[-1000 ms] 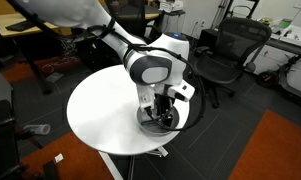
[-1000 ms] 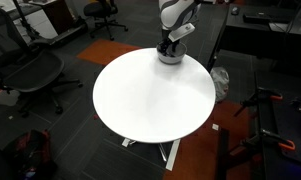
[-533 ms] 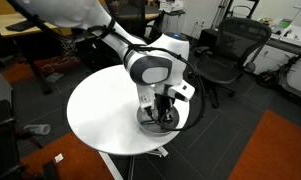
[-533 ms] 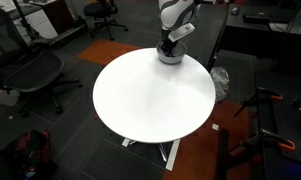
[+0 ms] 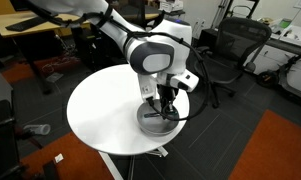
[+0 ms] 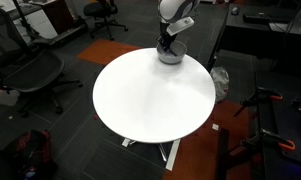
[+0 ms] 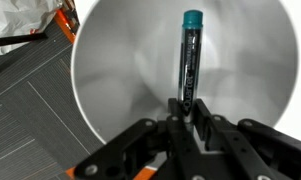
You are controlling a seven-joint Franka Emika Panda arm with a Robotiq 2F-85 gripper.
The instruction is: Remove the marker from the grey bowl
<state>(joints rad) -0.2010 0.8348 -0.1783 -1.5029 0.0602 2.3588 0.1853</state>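
In the wrist view the marker [image 7: 190,55] has a dark body and a teal cap. It points away from me over the inside of the shiny grey bowl [image 7: 110,70]. My gripper [image 7: 188,105] is shut on its near end, both fingers pressed against the barrel. In both exterior views the gripper [image 5: 166,108] [image 6: 167,42] hangs just above the grey bowl [image 5: 156,122] [image 6: 171,56], which stands near the edge of the white round table [image 5: 100,110] [image 6: 150,100]. The marker can be made out in the first of those views.
Black office chairs stand around the table [image 5: 225,55] [image 6: 30,70]. An orange carpet patch [image 5: 280,150] lies on the floor beside it. A white bag [image 7: 20,25] lies on the floor beyond the table edge.
The jaws have shut on the marker. The wrist has then risen a little out of the bowl with the marker in it.
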